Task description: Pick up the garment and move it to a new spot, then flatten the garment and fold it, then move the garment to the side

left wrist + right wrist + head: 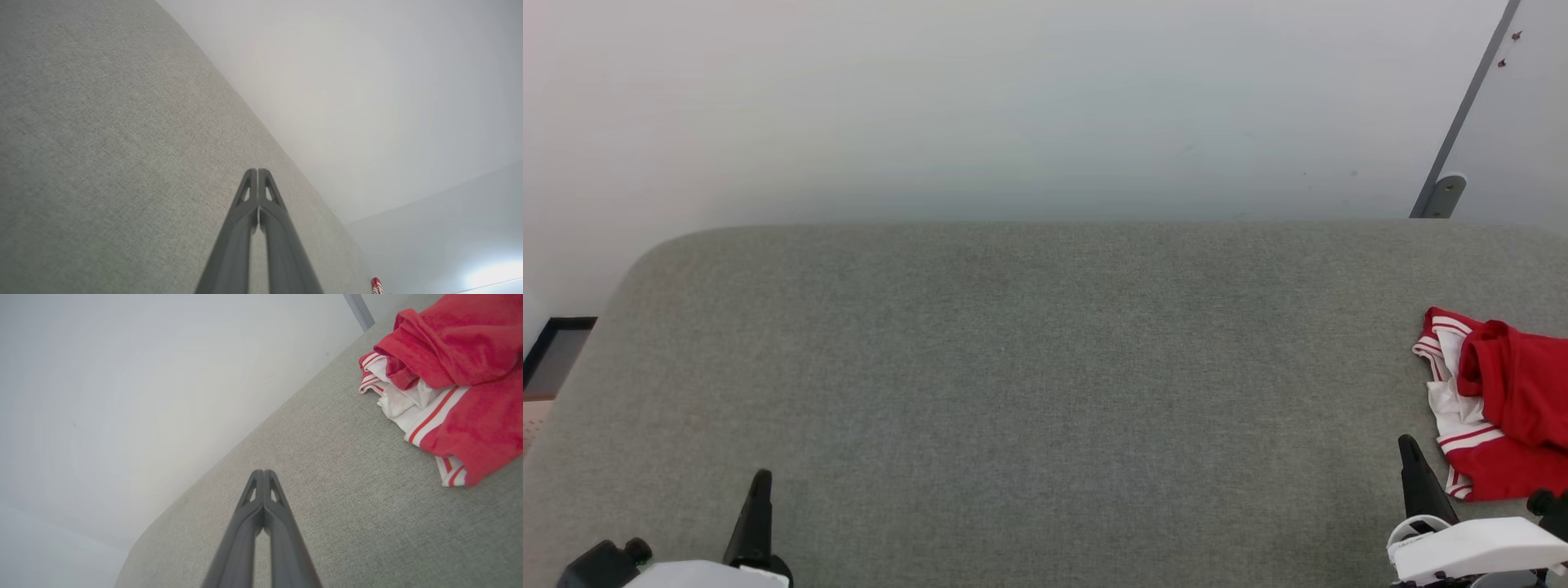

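The garment point(1503, 400), a bright red shirt with white, red-striped trim, lies crumpled at the right edge of the grey fabric surface point(1029, 367), partly cut off by the head view's border. In the right wrist view the garment point(457, 367) fills the upper right corner. My right gripper point(1409, 447) hovers just left of the heap, apart from it, and the right gripper point(263, 473) has its fingers pressed together, empty. My left gripper point(760, 478) sits at the lower left, far from the cloth; the left gripper point(257, 171) is likewise shut on nothing.
A pale wall point(1013, 106) rises behind the grey surface. A grey metal post point(1462, 114) leans at the back right. A dark frame point(556, 347) shows past the surface's rounded left corner. A speck of the garment point(376, 285) appears at the left wrist view's bottom.
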